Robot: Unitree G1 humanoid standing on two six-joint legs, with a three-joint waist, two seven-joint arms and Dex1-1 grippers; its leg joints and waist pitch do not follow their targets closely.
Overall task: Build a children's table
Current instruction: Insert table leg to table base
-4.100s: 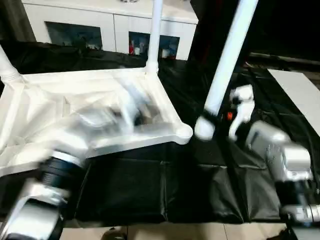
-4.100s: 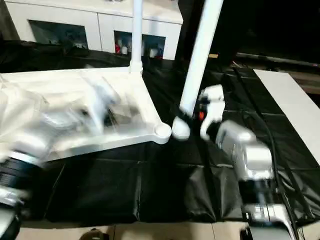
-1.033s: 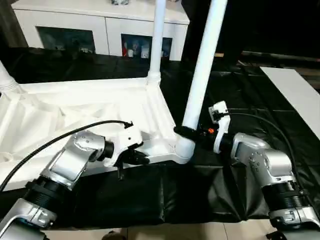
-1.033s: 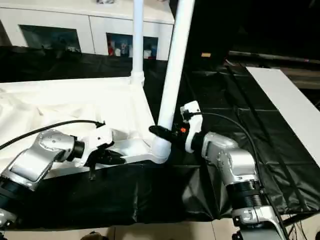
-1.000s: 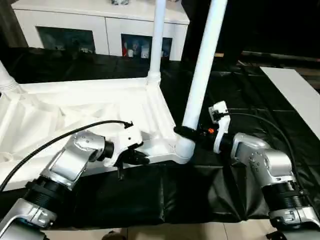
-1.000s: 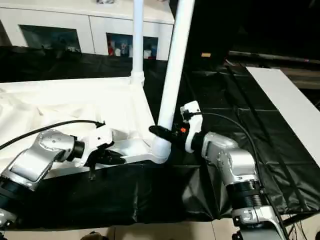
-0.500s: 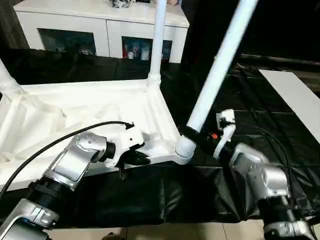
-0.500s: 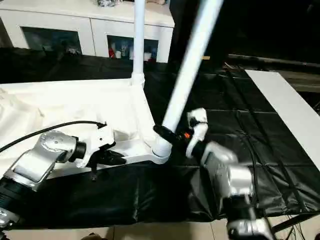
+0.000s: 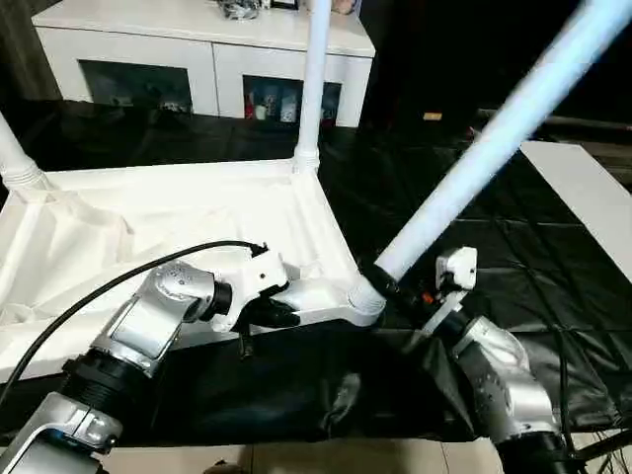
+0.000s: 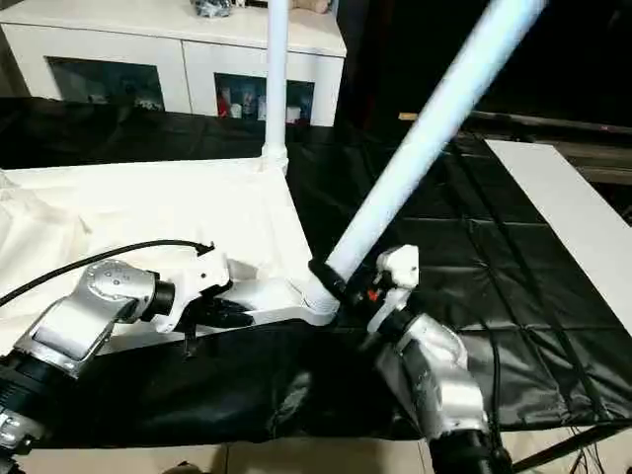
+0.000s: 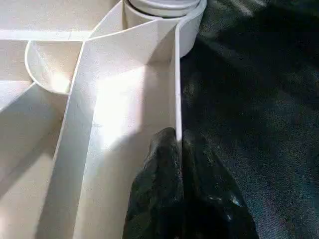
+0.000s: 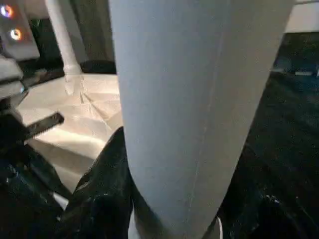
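The white tabletop (image 9: 178,217) lies upside down on the black sheet, ribs up. One white leg (image 9: 314,79) stands upright in its far corner socket, and another (image 9: 12,148) rises at the far left. A third leg (image 9: 484,158) leans steeply to the right, its lower end at the near right corner socket (image 9: 363,299). My right gripper (image 9: 390,286) is shut on this leg just above the socket; its black fingers (image 12: 102,191) wrap the leg (image 12: 199,99). My left gripper (image 9: 281,314) is shut on the tabletop's near rim (image 11: 175,89), pinching the thin wall.
A white cabinet (image 9: 207,49) with dark glass doors stands behind the work. The black sheet (image 9: 415,178) covers the surface and is rumpled at its near edge (image 9: 341,395). A white board (image 9: 592,197) lies at the right. Pale floor (image 9: 296,459) shows below.
The held leg has swung from nearly upright to a steep lean to the right, pivoting at the corner socket. My right arm has dropped lower. The left gripper keeps its hold.
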